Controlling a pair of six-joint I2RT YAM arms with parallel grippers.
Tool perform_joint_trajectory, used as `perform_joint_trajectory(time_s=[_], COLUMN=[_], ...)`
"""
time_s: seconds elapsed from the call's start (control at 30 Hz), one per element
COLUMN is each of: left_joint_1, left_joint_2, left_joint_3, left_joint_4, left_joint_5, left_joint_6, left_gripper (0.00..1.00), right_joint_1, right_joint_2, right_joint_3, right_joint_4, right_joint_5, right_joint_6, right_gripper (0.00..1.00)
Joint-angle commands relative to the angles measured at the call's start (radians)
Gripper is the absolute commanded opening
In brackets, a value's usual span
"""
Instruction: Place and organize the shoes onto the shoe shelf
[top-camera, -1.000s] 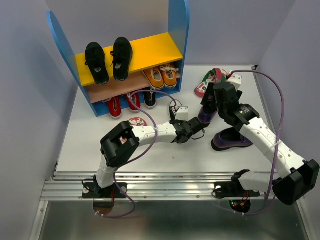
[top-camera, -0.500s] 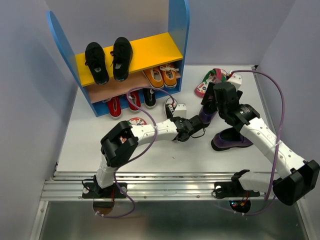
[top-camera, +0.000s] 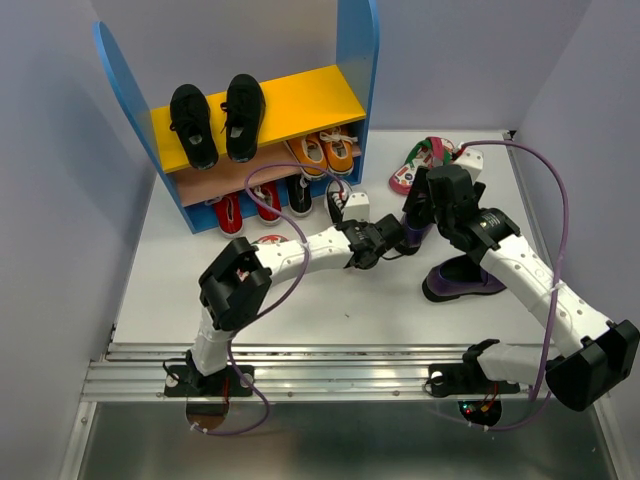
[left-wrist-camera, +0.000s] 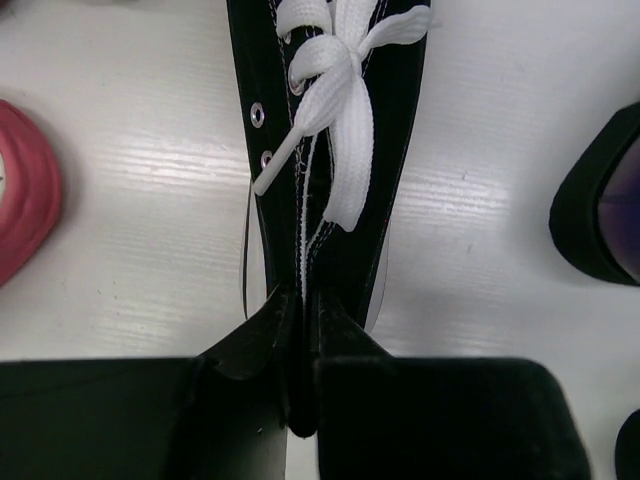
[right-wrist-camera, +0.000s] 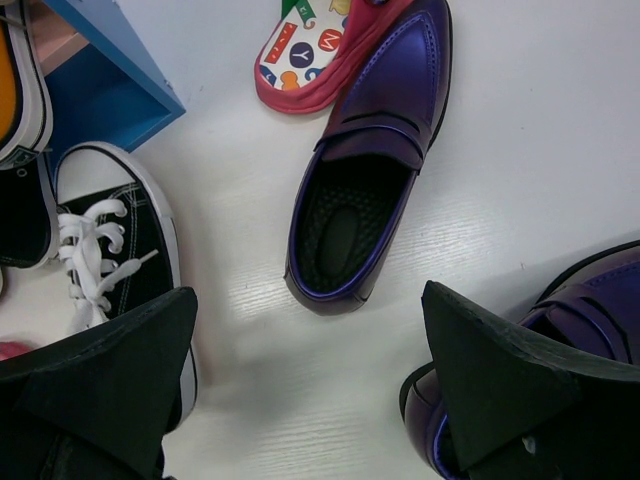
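One shoe has moved closer. The shoe shelf (top-camera: 355, 60) stands at the back. The left gripper (left-wrist-camera: 303, 322) is clamped on the back of a black-white sneaker (left-wrist-camera: 330, 150) and has slid it just beside the lower board, so it is nearly shelved. The right gripper (right-wrist-camera: 310, 350) hangs spread wide over a purple loafer (right-wrist-camera: 365, 170).

- The top external view looks down from high behind the near edge onto the whole table (top-camera: 180, 290), with the shoe shelf (top-camera: 355, 60) at upper left.
- The left wrist view slants down, very close on a black-white sneaker (left-wrist-camera: 330, 150) filling the centre.
- The right wrist view looks down from slightly higher. The same sneaker sits at its left edge and a purple loafer (right-wrist-camera: 370, 170) at centre; both also show in the top view.
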Motion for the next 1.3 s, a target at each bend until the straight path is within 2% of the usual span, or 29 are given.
perform_joint_trajectory(time_s=[0.0,0.2,0.3,0.43,1.27], left_joint_1=[0.05,0.1,0.132,0.165,0.274], left_joint_2=[-0.025,0.011,0.074,0.109,0.229], left_joint_3=[0.073,0.125,0.23,0.272,0.343], left_joint_4=[0.066,0.155,0.133,0.153,0.333], left_joint_5=[-0.112,-0.07,-0.079,-0.073,-0.069], left_joint_6=[0.035,0.108,0.141,0.179,0.332], left_gripper=[0.0,0.0,0.0,0.0,0.0], right_joint_1=[-0.008,-0.008,-0.008,-0.008,-0.008], right_joint_2=[-0.027,-0.038,-0.039,-0.057,-0.07], right_joint_3=[0.049,0.051,0.048,0.036,0.057], right_joint_4=[-0.014,-0.028,-0.036,-0.037,-0.088], right_joint_5=[0.025,0.028,0.034,0.034,0.051], right_joint_6=[-0.006,-0.002,0.014,0.027,0.025], right_gripper=[1.0,1.0,1.0,1.0,1.0])
